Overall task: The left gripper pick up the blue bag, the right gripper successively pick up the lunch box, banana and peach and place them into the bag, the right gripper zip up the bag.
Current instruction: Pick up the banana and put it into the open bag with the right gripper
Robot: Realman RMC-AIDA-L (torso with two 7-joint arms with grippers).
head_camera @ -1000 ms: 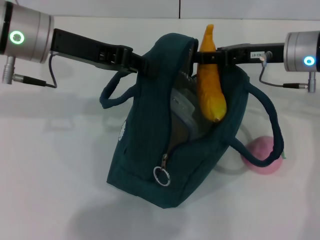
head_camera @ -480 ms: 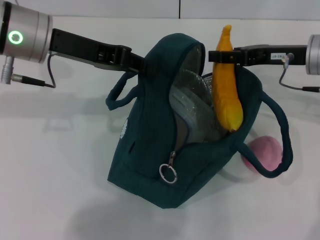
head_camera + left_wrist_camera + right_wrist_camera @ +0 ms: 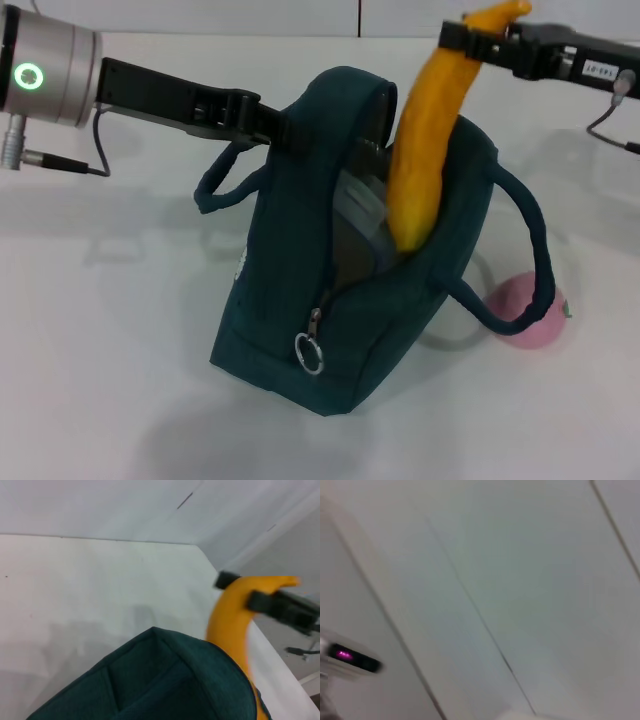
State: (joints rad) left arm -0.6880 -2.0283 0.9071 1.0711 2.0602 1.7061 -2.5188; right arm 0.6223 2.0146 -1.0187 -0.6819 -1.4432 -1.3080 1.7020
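The dark blue bag (image 3: 300, 300) stands open on the white table, its top edge held up by my left gripper (image 3: 285, 128), which is shut on it. My right gripper (image 3: 470, 38) is shut on the stem end of the yellow banana (image 3: 420, 150), which is tilted with its lower end inside the bag's mouth. The lunch box (image 3: 355, 212) shows inside the bag. The pink peach (image 3: 530, 315) lies on the table to the bag's right, behind a handle loop. The left wrist view shows the bag's rim (image 3: 165, 675) and the banana (image 3: 235, 615).
The bag's zipper pull ring (image 3: 308, 353) hangs at its front. Two handle loops (image 3: 530, 250) droop at the bag's sides. The white table (image 3: 100, 380) runs all around.
My right gripper has risen and tilted the banana, so its stem end now points up and right. The bag has shifted slightly left.
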